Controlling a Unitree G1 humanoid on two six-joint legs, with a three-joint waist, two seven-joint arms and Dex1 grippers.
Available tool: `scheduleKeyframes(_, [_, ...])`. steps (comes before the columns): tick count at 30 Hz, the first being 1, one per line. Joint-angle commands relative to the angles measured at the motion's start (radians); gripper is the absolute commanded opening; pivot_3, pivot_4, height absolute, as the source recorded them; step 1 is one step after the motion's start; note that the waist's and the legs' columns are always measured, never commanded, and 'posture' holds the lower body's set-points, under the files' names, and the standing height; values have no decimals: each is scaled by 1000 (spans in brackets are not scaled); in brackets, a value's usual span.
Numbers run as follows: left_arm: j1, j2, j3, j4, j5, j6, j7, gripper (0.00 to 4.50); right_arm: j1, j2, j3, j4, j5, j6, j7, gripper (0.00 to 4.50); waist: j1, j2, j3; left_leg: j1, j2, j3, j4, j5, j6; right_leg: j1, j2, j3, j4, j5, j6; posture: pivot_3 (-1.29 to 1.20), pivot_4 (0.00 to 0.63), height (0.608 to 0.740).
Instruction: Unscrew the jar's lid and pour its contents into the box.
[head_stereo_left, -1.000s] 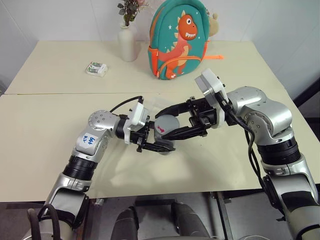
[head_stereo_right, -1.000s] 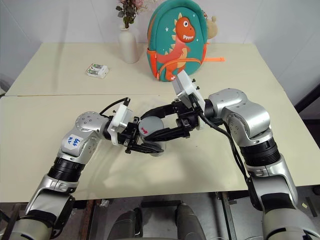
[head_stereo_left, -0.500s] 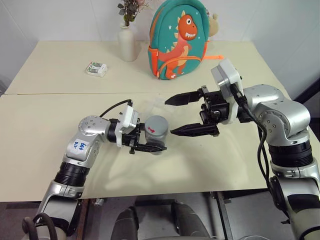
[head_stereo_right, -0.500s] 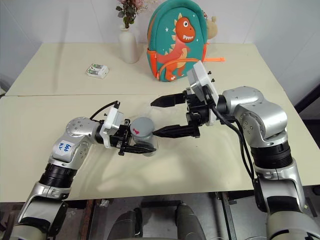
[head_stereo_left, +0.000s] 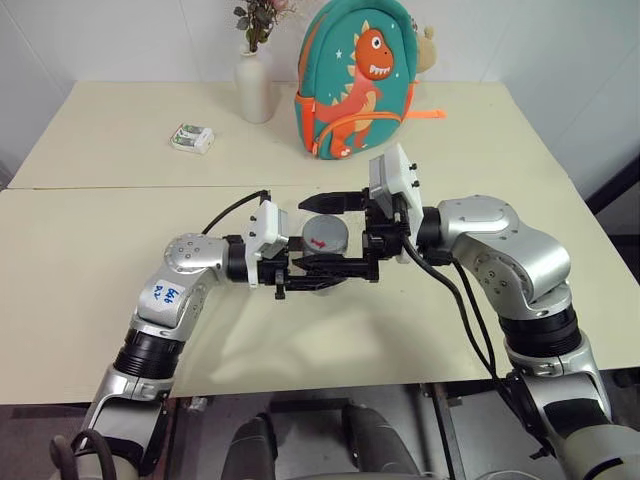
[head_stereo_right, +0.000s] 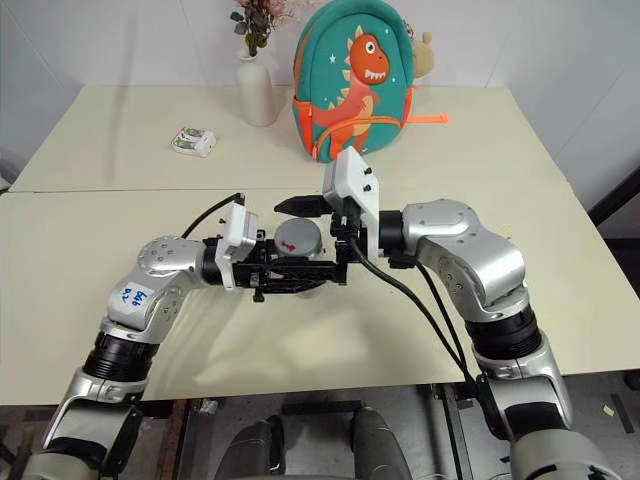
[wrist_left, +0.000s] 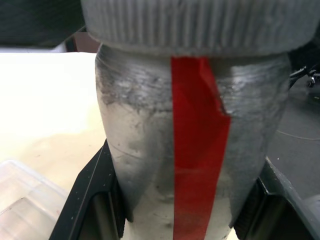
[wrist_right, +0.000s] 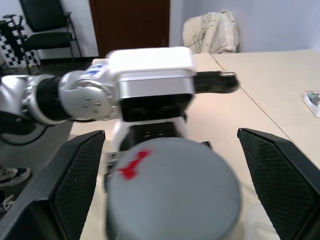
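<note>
- The right gripper (head_stereo_left: 330, 232) stands wide open, one finger on each side of the lid (head_stereo_left: 325, 234), not yet pinching.
- The left gripper (head_stereo_left: 300, 280) is clamped on the jar (wrist_left: 170, 150), held above the table (head_stereo_left: 90, 250).
- Judged: the jar is light, rigid and smooth; grip the lid's ribbed rim.

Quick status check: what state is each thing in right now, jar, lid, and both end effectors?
Jar: upright, held off the table.
Lid: on the jar.
Left end effector: shut on the jar.
Right end effector: open, one finger on each side of the lid.
Box: a corner shows, lying on the table.
</note>
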Motion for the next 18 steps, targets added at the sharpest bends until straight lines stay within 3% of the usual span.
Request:
scheduleKeyframes(1, [8, -6, 18, -47, -22, 3, 12, 2135, -20, 2, -22, 9, -11, -35, -4, 4471, 0, 0, 0, 0, 0, 0, 0, 0, 0, 0, 0, 0, 0, 0, 0, 0, 150, 740])
scheduleKeyframes(11, [35, 0, 20, -45, -14, -14, 14, 2135, -36, -28, -80, 62, 10, -47, 16, 4471, 0, 0, 0, 0, 0, 0, 0, 0, 0, 0, 0, 0, 0, 0, 0, 0, 150, 740])
scheduleKeyframes(18, [64, -24, 37, -55, -25, -18, 37, 2135, 28, -110, -138, 69, 25, -47, 45, 4471, 3, 0, 0, 0, 0, 0, 0, 0, 0, 0, 0, 0, -1, 0, 0, 0, 150, 740])
